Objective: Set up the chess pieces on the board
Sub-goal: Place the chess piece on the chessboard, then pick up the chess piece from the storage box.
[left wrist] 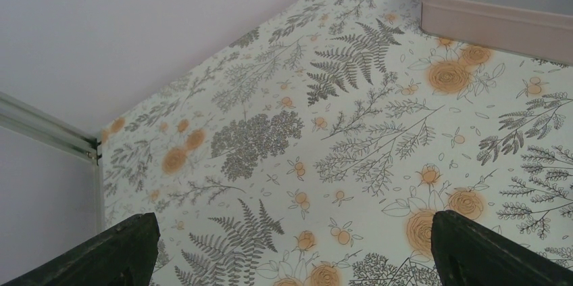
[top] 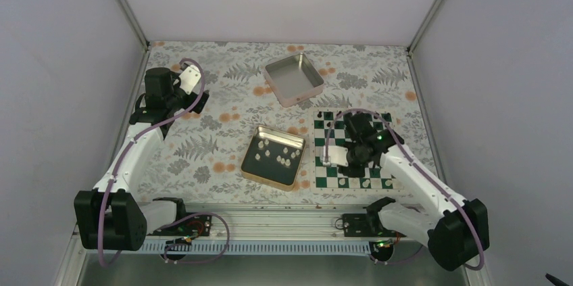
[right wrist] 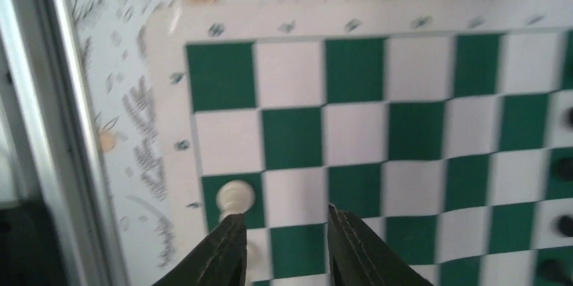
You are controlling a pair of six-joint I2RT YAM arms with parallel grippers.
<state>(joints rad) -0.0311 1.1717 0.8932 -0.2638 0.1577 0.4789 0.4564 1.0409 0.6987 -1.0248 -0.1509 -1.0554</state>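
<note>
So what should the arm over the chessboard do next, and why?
Probably lift the right end effector straight up and head to the near tin for another piece. Its jaws stand slightly apart with nothing between them, a white chessman already stands on the board beside one finger, and more white pieces lie in that tin.

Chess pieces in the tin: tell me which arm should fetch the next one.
Right, probably. The right gripper hangs open over the board, beside the tin holding the chess pieces. The left gripper is open over patterned cloth at the far left.
</note>
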